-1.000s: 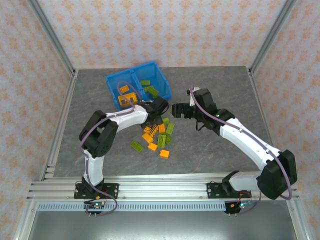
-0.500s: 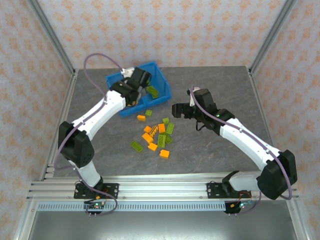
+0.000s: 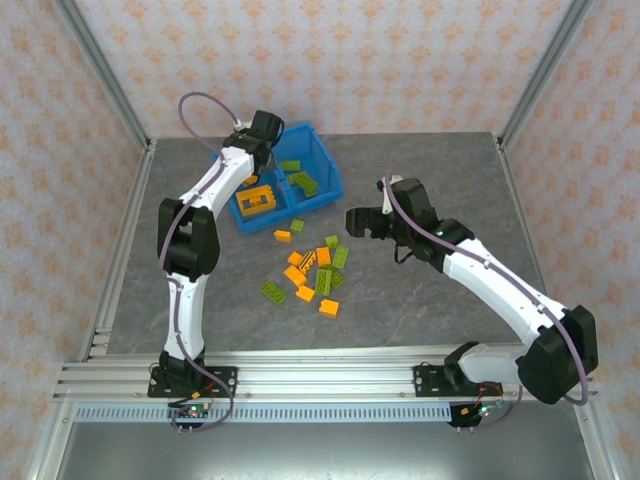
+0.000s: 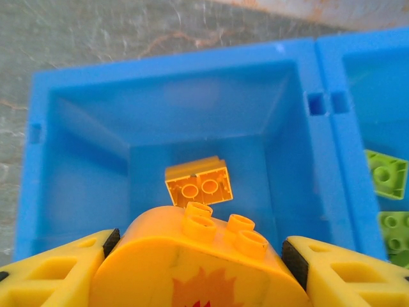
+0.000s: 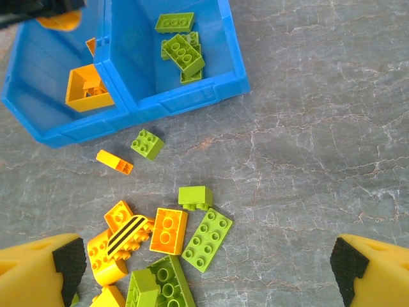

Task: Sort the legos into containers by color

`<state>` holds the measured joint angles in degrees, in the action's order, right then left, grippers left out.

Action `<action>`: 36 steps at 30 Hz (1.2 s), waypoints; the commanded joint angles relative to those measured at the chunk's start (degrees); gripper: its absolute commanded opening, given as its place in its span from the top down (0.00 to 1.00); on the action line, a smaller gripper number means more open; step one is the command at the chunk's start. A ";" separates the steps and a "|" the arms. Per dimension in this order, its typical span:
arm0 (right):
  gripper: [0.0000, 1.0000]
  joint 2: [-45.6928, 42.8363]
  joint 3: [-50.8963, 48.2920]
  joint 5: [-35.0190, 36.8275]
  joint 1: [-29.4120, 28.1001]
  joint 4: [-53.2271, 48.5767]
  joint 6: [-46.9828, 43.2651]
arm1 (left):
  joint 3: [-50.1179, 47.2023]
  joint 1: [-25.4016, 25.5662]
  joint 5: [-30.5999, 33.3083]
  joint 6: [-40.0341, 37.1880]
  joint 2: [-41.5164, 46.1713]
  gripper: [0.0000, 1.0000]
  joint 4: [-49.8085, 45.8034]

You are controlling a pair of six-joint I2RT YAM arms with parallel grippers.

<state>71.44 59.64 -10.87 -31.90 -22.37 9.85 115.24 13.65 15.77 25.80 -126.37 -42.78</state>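
Left gripper [image 4: 201, 275]: clamped on a rounded orange brick [image 4: 192, 252] with a flame print, studs up, yellow fingers [image 4: 51, 275] tight on both flanks. Poised over the left compartment [image 4: 83, 179] of the blue bin [image 4: 166, 64]. Directly below on that compartment's floor: a small orange brick [image 4: 199, 181]. Same compartment, nearer its front wall: the orange frame piece [image 5: 88, 88].

Left arm [image 3: 185, 300]: close to full stretch. Lower link straight up from the base at the near-left table edge, dark elbow [image 3: 186, 240] about mid-table, white forearm angled right toward the bin's far-left corner, wrist tipped down over the rim.

Right gripper [image 5: 208, 275]: released, jaws spread wide, nothing between them. Hovering above the table [image 3: 420, 300] just right of the loose pile [image 3: 315, 270], well apart from the bin.

Right arm [image 3: 500, 285]: base at the near-right edge, elbow folded out to the far right, long white link running diagonally up-left, gripper end facing left toward the pile.

Right compartment [image 5: 223, 45]: several olive-green bricks [image 5: 182, 51] clustered toward the front.

Loose on the table between bin and pile: a slim orange brick [image 5: 115, 161] and a green four-stud brick [image 5: 147, 143], just beside each other, near the bin's front wall. In the pile: an orange six-stud brick [image 5: 168, 230], a green eight-stud plate [image 5: 207, 238] touching its right side, a small green block [image 5: 195, 197] above them, a black-striped orange piece [image 5: 131, 231] at left, more mixed orange and green below
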 commanded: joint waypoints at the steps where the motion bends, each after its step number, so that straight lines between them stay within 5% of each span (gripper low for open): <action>1: 0.01 -2.47 -0.20 0.88 -0.11 -0.97 1.02 | 2.09 -0.73 -1.23 -0.31 0.34 0.42 -1.08; 12: 0.01 -0.76 0.59 0.47 -0.19 -0.05 1.87 | 0.09 -0.82 -2.90 -0.27 7.07 0.25 -1.03; 21: 0.01 4.94 1.70 0.70 -0.19 0.54 2.39 | -12.97 -0.58 -9.22 1.34 26.06 0.20 2.32; 28: 0.03 15.53 3.58 -0.85 -0.23 -0.40 2.25 | -26.58 2.04 -21.52 -4.47 43.28 0.19 1.91; 36: 0.07 29.59 10.66 -6.19 -0.45 -0.36 4.65 | -30.28 4.18 -20.78 -12.07 53.31 0.09 -9.75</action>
<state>98.91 67.53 -15.29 -32.01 -23.14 13.19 85.54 18.02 -4.49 18.26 -74.83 -45.98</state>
